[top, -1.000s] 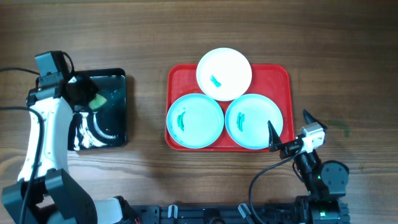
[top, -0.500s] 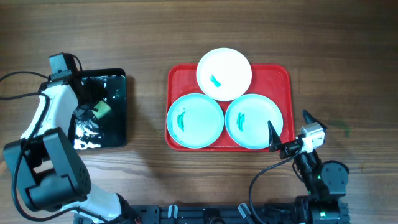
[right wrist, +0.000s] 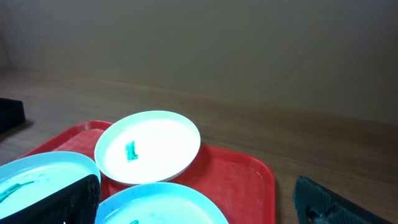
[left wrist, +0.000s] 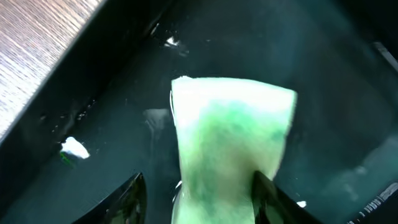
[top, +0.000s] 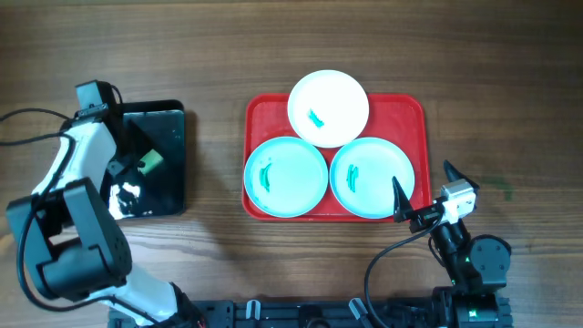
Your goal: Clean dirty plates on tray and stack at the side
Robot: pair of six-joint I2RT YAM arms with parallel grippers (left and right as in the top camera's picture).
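Plainly unwiped: three dirty plates (top: 328, 107), green-smeared, crowded together in the tray (top: 412, 109) mid-worktop (top: 273, 46). Left gripper (left wrist: 198, 185) open astride the sponge (left wrist: 230, 130) in the black tray (top: 173, 123); right gripper (top: 424, 185) open beside the tray's corner. Likely trouble: shallow pinch, wet sponge slipping free.

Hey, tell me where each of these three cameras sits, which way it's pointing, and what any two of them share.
Overhead: above the table, looking straight down on the red tray, the white plate and the black tray; left claw and right claw show.
Left wrist: close over the black tray, facing down at the green sponge; left claw at the bottom.
Right wrist: low by the red tray, facing across it; fingers of the right claw in the lower corners.
Shared: overhead and right wrist both show the white plate's green smear.
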